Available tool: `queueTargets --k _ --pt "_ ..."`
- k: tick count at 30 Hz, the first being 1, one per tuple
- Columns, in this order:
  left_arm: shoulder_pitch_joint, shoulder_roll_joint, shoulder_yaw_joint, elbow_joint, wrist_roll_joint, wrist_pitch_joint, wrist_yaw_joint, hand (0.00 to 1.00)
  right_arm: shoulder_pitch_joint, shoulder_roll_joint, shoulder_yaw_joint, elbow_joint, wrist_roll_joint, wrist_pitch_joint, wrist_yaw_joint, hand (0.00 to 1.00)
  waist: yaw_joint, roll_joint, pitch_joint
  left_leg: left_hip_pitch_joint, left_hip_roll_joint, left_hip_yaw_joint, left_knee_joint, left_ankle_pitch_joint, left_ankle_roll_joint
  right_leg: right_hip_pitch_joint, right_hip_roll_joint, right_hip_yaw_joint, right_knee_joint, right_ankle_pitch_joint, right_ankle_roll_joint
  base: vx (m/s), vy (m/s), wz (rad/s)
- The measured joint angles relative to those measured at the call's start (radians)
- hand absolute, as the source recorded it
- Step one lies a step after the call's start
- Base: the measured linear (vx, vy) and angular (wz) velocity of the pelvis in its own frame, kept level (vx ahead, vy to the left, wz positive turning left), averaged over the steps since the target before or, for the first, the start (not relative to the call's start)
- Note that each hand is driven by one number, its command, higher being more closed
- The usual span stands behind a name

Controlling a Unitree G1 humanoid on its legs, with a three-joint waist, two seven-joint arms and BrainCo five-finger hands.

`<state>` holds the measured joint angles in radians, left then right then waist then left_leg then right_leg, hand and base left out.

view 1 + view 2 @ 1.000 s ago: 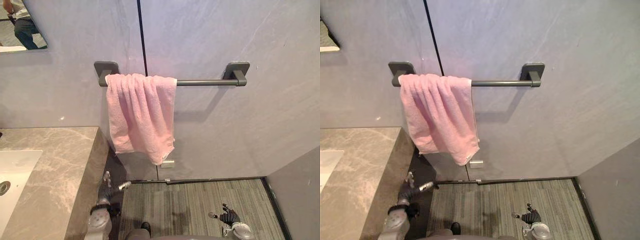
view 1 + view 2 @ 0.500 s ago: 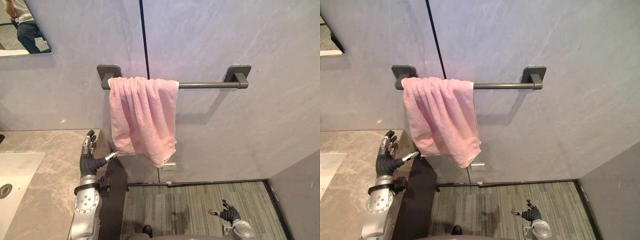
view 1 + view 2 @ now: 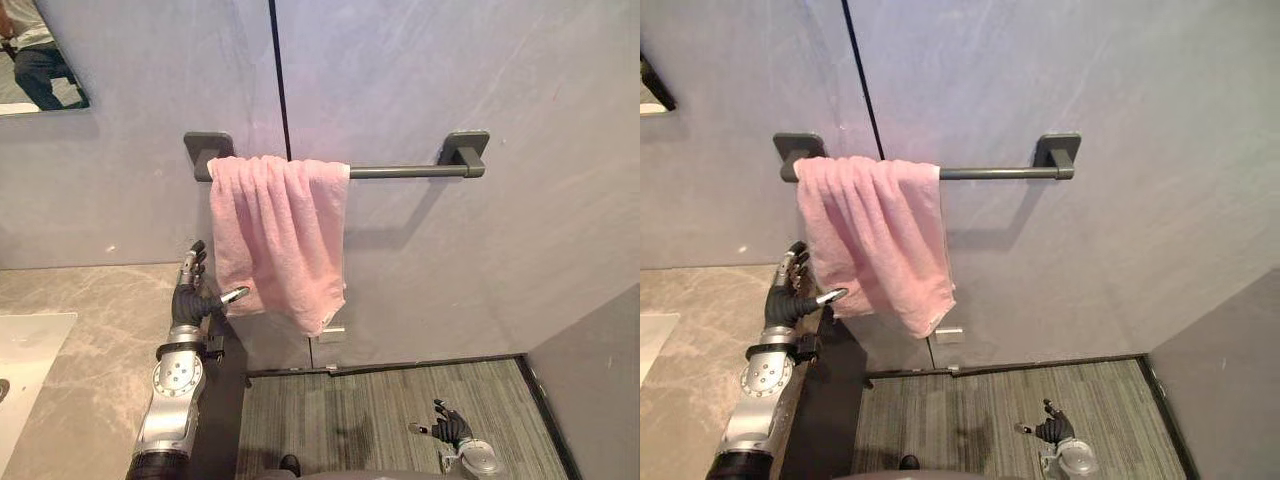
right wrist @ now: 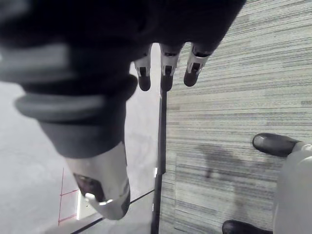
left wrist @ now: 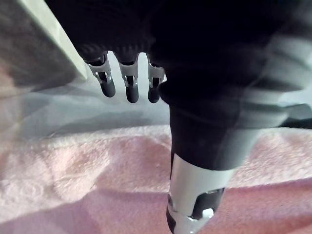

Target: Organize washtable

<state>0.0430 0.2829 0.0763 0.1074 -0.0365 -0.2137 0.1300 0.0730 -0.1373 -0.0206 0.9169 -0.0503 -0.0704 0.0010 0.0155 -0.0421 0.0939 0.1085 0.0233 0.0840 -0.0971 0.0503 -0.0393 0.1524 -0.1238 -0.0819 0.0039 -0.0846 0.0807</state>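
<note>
A pink towel [image 3: 280,235] hangs bunched over the left half of a dark grey wall rail [image 3: 410,171]. My left hand [image 3: 192,295] is raised beside the towel's lower left edge, open, fingers straight and thumb stretched toward the cloth without holding it. The left wrist view has the pink towel [image 5: 87,175] just past the fingers [image 5: 131,87]. Low over the floor at the lower right, my right hand [image 3: 448,428] hangs open and holds nothing.
A grey marble washtable [image 3: 90,340] with a white sink [image 3: 25,350] at its left stands under my left arm. A mirror [image 3: 35,60] reflecting a person hangs at the upper left. Grey striped carpet [image 3: 390,410] covers the floor, with a wall on the right.
My left hand has risen from low beside the counter to the towel's lower left edge. The right hand stays low. The camera has shifted a little.
</note>
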Motion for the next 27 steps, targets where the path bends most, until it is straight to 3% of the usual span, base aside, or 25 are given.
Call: queueTargets --k 8,16,22,27 --pt "-0.060 0.006 -0.006 0.051 0.001 0.010 0.001 1.00 -0.005 -0.001 0.010 -0.006 0.000 0.001 0.003 0.00 -0.006 -0.005 0.001 -0.003 0.001 0.007 -0.001 -0.001 -0.001 -0.003 0.000 0.008 -0.010 0.005 0.001 -0.01 -0.007 -0.02" --pt "-0.062 0.008 -0.006 0.050 0.000 0.010 0.002 1.00 -0.008 -0.002 0.030 -0.133 0.000 0.000 0.004 0.00 -0.006 -0.008 0.000 -0.016 0.001 0.026 0.000 -0.004 -0.002 -0.019 0.000 0.030 -0.028 0.021 0.004 -0.02 -0.014 -0.08" --pt "-0.061 0.008 -0.006 0.037 0.000 0.010 0.002 1.00 -0.006 -0.013 0.067 -0.370 0.000 -0.006 0.005 0.00 -0.006 -0.008 0.000 -0.018 0.001 0.025 0.000 -0.004 -0.002 -0.020 0.001 0.030 -0.029 0.022 0.005 0.00 -0.005 0.00" --pt "-0.007 0.001 -0.009 -0.057 -0.001 0.006 0.003 1.00 -0.016 -0.034 0.128 -0.605 -0.018 -0.042 0.025 0.00 -0.002 -0.016 -0.010 -0.030 0.007 0.037 0.001 -0.004 -0.002 -0.047 0.004 0.050 -0.017 0.024 0.005 -0.02 -0.024 -0.10"
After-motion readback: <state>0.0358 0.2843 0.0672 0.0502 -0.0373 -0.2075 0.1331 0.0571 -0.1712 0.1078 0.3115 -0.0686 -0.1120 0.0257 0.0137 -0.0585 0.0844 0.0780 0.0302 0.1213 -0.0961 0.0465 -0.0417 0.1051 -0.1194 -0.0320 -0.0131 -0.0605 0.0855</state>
